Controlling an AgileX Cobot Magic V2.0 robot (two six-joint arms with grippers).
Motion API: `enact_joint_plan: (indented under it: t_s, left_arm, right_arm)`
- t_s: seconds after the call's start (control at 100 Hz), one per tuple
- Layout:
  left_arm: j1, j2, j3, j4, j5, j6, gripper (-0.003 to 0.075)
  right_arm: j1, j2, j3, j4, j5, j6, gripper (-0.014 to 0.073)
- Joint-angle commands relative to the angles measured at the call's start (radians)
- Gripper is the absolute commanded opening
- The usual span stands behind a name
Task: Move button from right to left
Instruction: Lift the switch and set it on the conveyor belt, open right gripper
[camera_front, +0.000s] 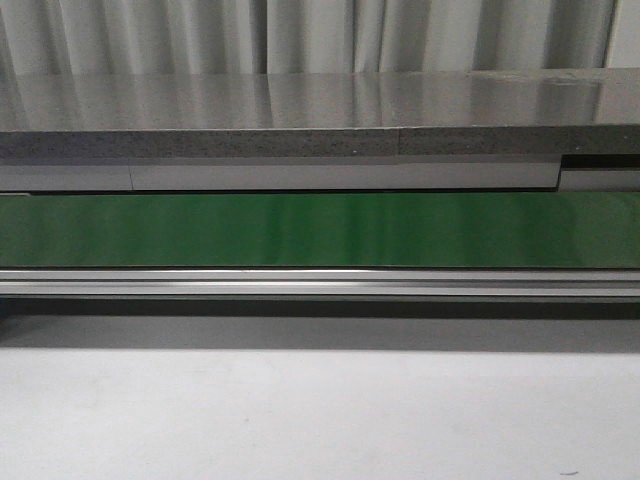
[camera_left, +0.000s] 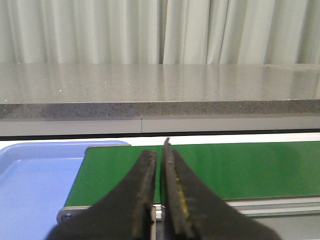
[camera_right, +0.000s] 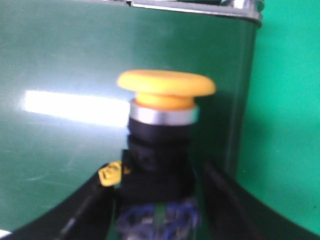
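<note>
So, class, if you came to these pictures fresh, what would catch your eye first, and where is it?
First, the button with its bright orange-yellow cap on a black body, filling the right wrist view between the right gripper jaws, above dark green belt. Next, the long green conveyor belt running across the front view below a grey stone counter. In the left wrist view, the left gripper has its jaws nearly together, with a blue tray at the belt's end.

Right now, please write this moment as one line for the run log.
left gripper: shut, empty, above green belt | right gripper: around button, grip unclear | blue tray: at belt end | button: upright
</note>
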Motion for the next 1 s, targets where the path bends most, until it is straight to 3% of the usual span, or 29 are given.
enact_joint_plan:
  t_s: [0.0,0.12,0.37,0.73,0.99]
  left_arm:
    - [-0.009,-0.037,0.04,-0.008,-0.087,-0.003,0.0005]
    - [-0.009,-0.037,0.04,-0.008,-0.087,-0.003,0.0005]
    - [-0.009,-0.037,0.04,-0.008,-0.087,-0.003,0.0005]
    - [-0.009,-0.037,0.04,-0.008,-0.087,-0.003,0.0005]
    - [-0.009,-0.037,0.04,-0.008,-0.087,-0.003,0.0005]
  right_arm:
    - [-0.001,-0.044,-0.021,0.023,-0.028,-0.001,0.05]
    - [-0.001,-0.044,-0.021,0.036,-0.027,-0.001,0.0562]
    - [0.013,-0.072,-0.021,0.075,-0.038,-0.015,0.0562]
    - [0.158,-0.256,-0.015,0.081,-0.12,-0.021,0.0559]
    - [0.233,-0.474,0.134,0.107,-0.303,-0.021,0.0559]
